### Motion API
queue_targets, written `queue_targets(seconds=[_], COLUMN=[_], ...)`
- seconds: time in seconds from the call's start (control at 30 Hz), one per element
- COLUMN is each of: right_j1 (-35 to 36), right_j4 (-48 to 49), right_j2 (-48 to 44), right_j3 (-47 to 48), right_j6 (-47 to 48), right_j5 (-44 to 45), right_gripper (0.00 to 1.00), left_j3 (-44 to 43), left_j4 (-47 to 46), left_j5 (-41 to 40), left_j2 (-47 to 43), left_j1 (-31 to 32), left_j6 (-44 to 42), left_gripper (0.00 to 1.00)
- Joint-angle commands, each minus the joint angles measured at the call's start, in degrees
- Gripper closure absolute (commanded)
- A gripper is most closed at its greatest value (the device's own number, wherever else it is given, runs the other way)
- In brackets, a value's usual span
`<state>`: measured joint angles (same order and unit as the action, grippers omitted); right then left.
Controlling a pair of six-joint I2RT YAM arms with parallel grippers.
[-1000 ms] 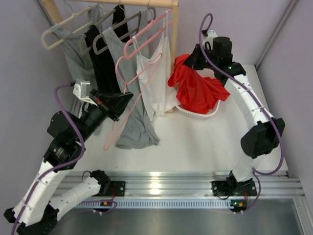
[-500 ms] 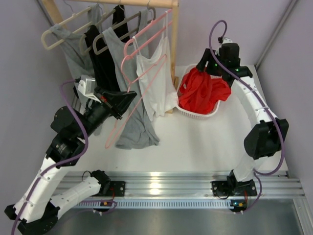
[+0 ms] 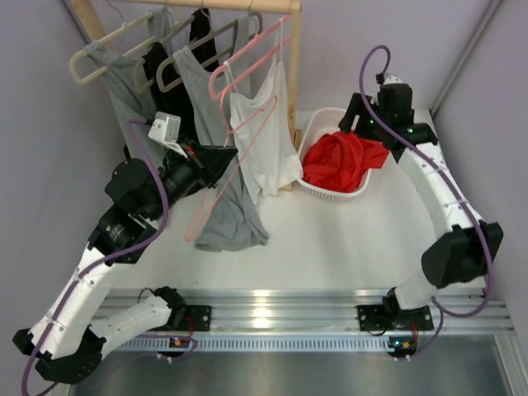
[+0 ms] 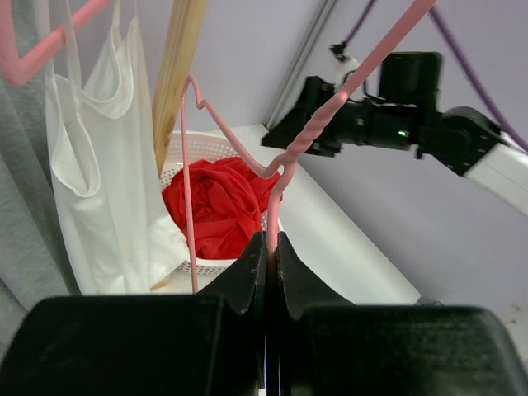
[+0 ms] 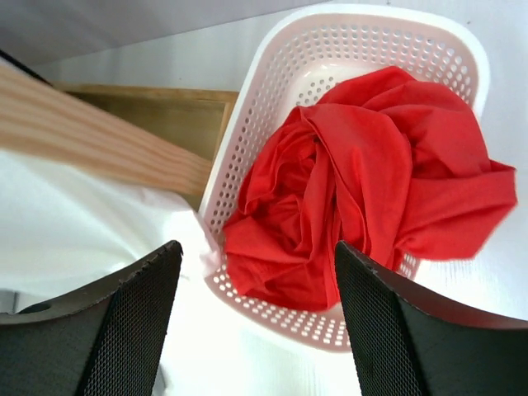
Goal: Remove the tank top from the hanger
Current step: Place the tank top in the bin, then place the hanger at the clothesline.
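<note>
Red tank top lies bunched inside the white perforated basket, off its hanger. Left of the basket, my left gripper is clamped tight on the bare pink hanger. I judge that swinging it could snag the white camisole hanging beside it. Over the basket my right gripper gapes wide, holding nothing. Around the basket is white tabletop; behind it, lilac walls.

Left gripper is clamped on the wire of the pink hanger, jaws pressed together. Beyond it, a red top lies crumpled in a white basket. A white camisole hangs at left; the right arm is above the basket.
</note>
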<state>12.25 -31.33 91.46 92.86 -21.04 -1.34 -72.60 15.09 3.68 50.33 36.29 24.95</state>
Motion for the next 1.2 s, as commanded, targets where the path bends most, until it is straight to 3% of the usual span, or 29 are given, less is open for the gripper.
queue_targets(seconds=[0.0, 0.13, 0.43, 0.8, 0.93, 1.17], right_j1=[0.2, 0.2, 0.1, 0.2, 0.1, 0.2], right_j4=[1.6, 3.8, 4.3, 4.3, 4.3, 4.3], right_j2=[-10.6, -16.4, -21.0, -22.9, -23.0, -22.6], right_j3=[-2.9, -7.6, -7.3, -7.5, -7.3, -6.4], right_j6=[0.3, 0.2, 0.8, 2.4, 2.8, 2.8], right_j5=[0.5, -0.3, -0.6, -0.1, -0.6, -1.6], right_gripper=[0.26, 0.26, 0.25, 0.25, 0.24, 0.24], left_j3=[-4.6, -10.1, -25.1, -43.4, -44.8, -41.7], left_j4=[-0.7, -0.7, -0.8, -1.8, -1.8, -3.8], left_j5=[-3.1, -4.8, -5.1, 11.6, 8.5, 10.6], left_j2=[2.8, 8.8, 20.5, 37.8, 38.6, 36.9], left_j1=[-0.1, -0.1, -3.2, -15.5, -18.1, -27.1], left_j6=[-2.8, -5.0, -8.1, -1.3, 0.0, 4.4], left_gripper=[1.0, 1.0, 1.0, 1.0, 1.0, 1.0])
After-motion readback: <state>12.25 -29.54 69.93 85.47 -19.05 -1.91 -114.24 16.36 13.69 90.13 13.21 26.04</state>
